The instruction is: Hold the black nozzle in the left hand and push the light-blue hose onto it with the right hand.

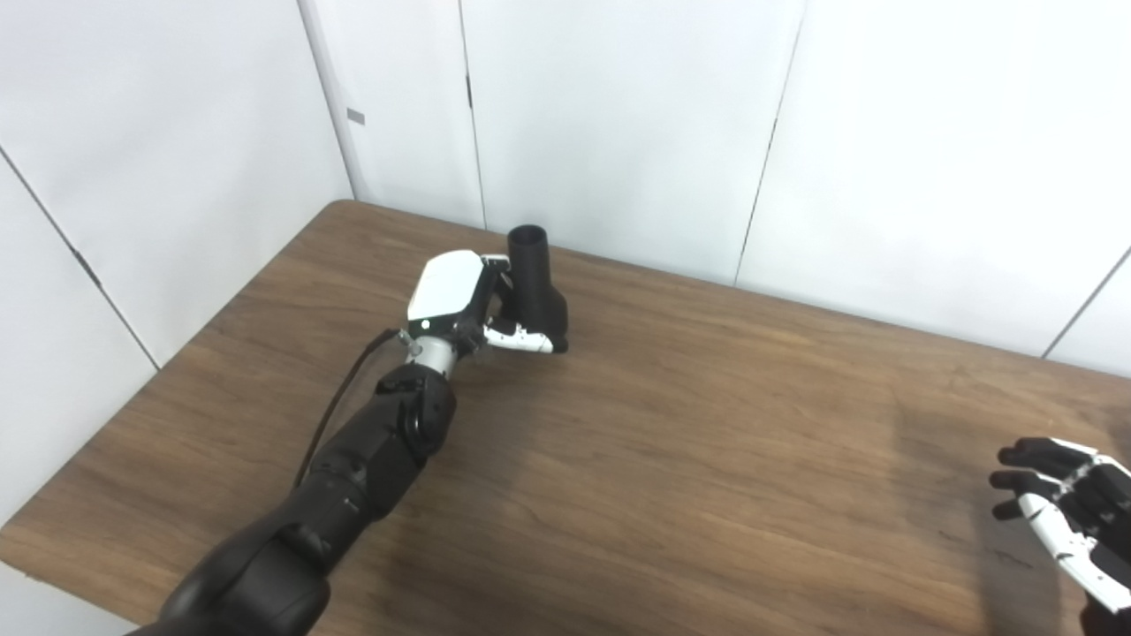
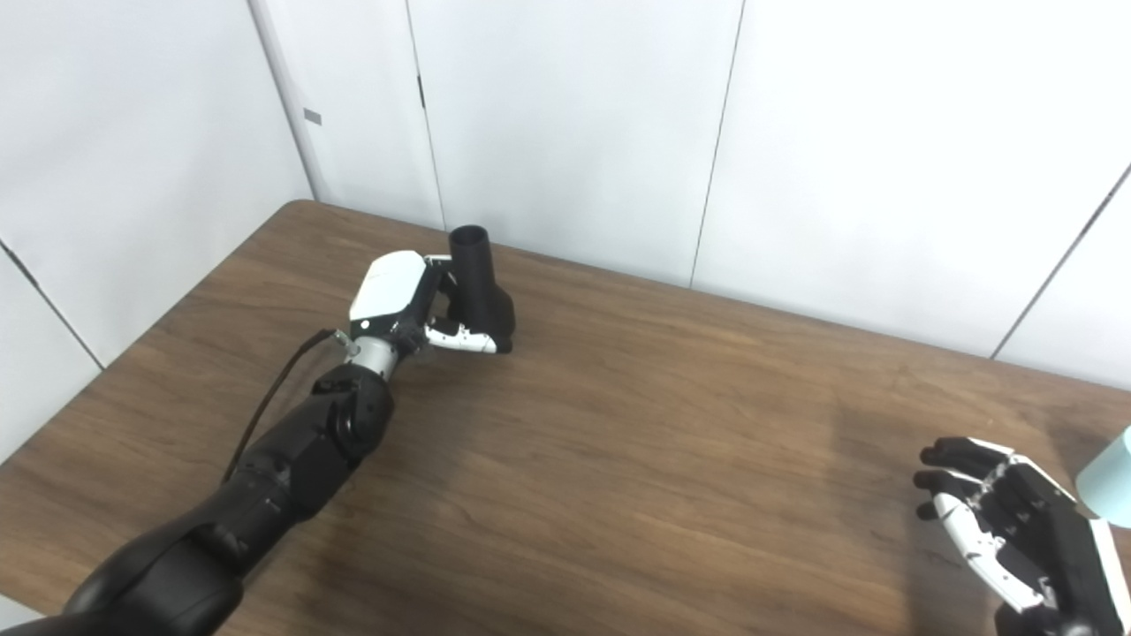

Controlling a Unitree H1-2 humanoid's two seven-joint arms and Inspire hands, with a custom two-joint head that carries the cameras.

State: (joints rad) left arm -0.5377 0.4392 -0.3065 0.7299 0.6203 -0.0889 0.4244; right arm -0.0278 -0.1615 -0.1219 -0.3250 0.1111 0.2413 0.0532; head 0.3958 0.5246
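The black nozzle stands upright on the table at the back left, its open round end pointing up. My left hand is wrapped around its wider base, thumb across the front. My right hand is open and empty at the table's right front, fingers spread. The light-blue hose shows only as a pale blue end at the right edge of the right eye view, just right of my right hand. It is out of the left eye view.
The brown wooden table runs to white wall panels at the back and left. The table's left edge lies close to my left arm.
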